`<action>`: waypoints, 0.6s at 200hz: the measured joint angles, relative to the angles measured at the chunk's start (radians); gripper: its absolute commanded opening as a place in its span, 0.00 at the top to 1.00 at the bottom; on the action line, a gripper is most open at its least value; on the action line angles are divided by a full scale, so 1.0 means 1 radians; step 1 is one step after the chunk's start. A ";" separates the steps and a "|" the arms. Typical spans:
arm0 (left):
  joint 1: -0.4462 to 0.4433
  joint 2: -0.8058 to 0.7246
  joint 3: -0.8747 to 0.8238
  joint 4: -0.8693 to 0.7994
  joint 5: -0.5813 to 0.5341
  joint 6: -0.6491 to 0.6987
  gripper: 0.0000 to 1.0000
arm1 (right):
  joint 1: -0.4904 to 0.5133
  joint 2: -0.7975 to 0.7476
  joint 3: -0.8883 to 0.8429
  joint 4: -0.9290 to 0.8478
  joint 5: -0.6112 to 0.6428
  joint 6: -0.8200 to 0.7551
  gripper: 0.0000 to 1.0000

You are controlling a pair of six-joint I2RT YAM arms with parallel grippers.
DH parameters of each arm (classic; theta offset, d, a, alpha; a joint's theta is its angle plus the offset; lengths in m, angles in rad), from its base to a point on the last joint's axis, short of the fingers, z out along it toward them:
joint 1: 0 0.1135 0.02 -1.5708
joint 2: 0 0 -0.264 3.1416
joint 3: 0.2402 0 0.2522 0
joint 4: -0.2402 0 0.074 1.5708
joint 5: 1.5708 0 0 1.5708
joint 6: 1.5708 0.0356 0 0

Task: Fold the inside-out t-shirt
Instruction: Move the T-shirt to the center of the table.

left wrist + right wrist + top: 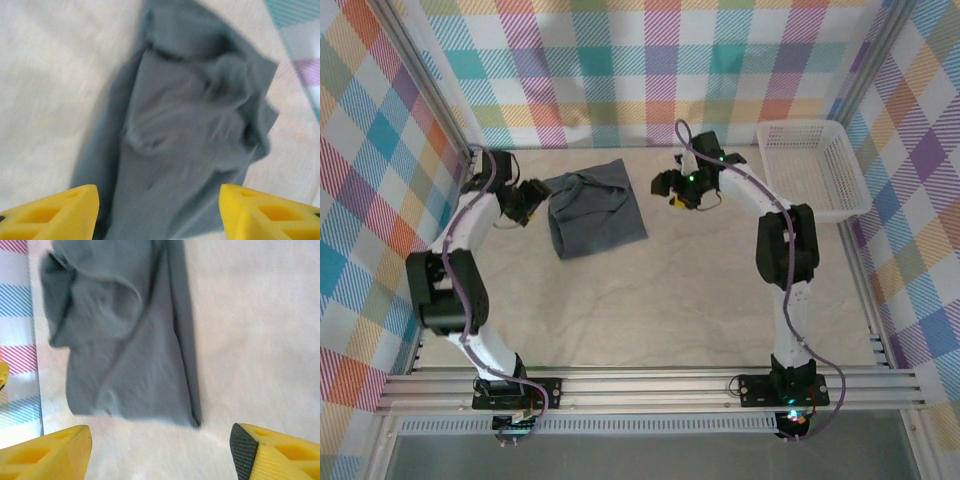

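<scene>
Inside-out t-shirt (595, 212): slate-grey, gathered into a compact, rumpled bundle on the far half of the cream table (650, 310), left of centre, between the two grippers.
Left gripper (532, 198): just beside the bundle's left edge, opened wide with yellow fingertips (55, 212) far apart, holding nothing; cloth dead ahead in its wrist view.
Right gripper (670, 190): off the bundle's right edge, separated by a strip of bare table; likewise spread and empty; cloth ahead and to the left in its wrist view.
Nearer arm: left.
Long axis: hard to call from above; outline close to square and slightly skewed.
Edges: one straight folded edge clear in the right wrist view; lumps and loose folds elsewhere.
Open room: broad bare table on the near side; less toward the plaid back wall; white mesh basket (798, 124) far right, well apart.
Stage, as judged: fold mostly made, not yet neat.
Next move, as judged: short reach inward, by both grippers together, to pinch or smooth an edge.
</scene>
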 measured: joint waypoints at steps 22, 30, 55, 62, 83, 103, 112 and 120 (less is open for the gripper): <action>-0.034 -0.022 -0.126 0.026 0.021 -0.005 0.37 | 0.042 0.009 -0.069 0.038 -0.001 0.000 0.30; -0.047 -0.005 -0.145 0.026 0.031 -0.005 0.37 | 0.061 0.028 -0.072 0.048 -0.001 0.001 0.31; -0.072 0.070 -0.160 0.060 0.058 -0.003 0.39 | 0.105 0.109 -0.041 0.082 -0.002 0.012 0.42; -0.074 0.087 -0.160 0.075 0.066 -0.002 0.43 | 0.112 0.136 -0.025 0.090 -0.003 0.014 0.51; -0.075 0.121 -0.161 0.121 0.086 -0.006 0.67 | 0.118 0.201 0.023 0.103 -0.007 0.032 0.81; -0.076 0.136 -0.161 0.143 0.103 0.000 0.86 | 0.117 0.220 0.032 0.106 -0.010 0.045 1.00; -0.076 0.137 -0.169 0.154 0.113 0.006 0.90 | 0.117 0.220 0.029 0.106 -0.010 0.047 1.00; -0.076 0.135 -0.183 0.163 0.122 0.014 0.95 | 0.116 0.211 0.012 0.116 -0.009 0.042 1.00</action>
